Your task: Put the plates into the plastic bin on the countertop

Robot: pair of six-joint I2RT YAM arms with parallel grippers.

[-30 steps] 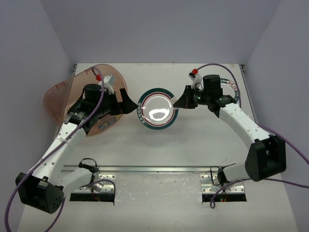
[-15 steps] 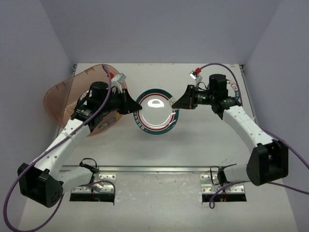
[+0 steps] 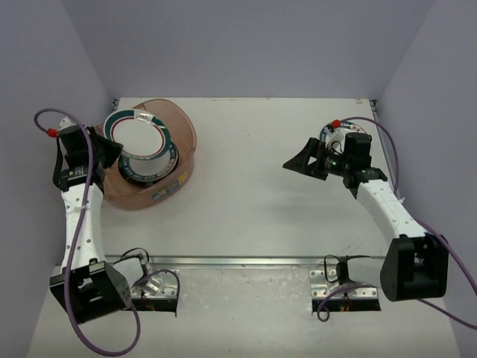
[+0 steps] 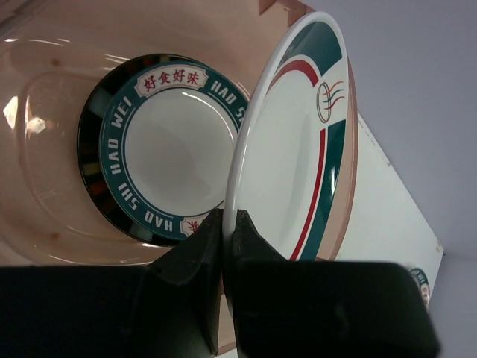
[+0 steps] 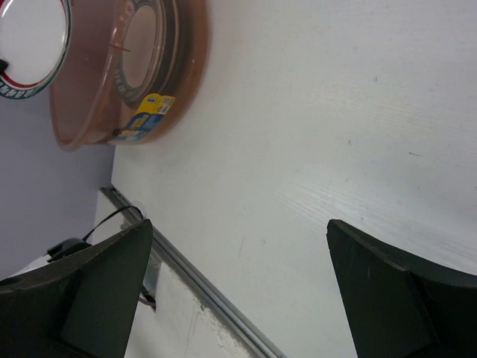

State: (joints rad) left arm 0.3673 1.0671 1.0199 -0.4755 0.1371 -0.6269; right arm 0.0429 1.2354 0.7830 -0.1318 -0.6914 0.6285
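Observation:
A white plate with a teal-red rim point(image 3: 136, 134) hangs tilted over the plastic bin point(image 3: 177, 134) at the countertop's far left. My left gripper point(image 3: 104, 147) is shut on that plate's near rim point(image 4: 298, 149), pinching it at the fingertips point(image 4: 227, 220). Inside the bin lies a dark-rimmed plate point(image 4: 168, 149) with a teal lettered ring point(image 3: 153, 170). My right gripper point(image 3: 300, 163) hangs open and empty over bare countertop point(image 5: 238, 227), far to the right of the bin point(image 5: 160, 74). Part of another plate point(image 3: 332, 132) shows behind the right arm.
A metal rail point(image 3: 238, 261) runs along the countertop's front edge point(image 5: 194, 287). Grey walls close in the left, back and right sides. The bin carries a yellow-blue label point(image 5: 145, 117) on its near side.
The right gripper opened, let go of the teal-red plate and drew back to the right. The left gripper shut on the plate and carried it left over the bin.

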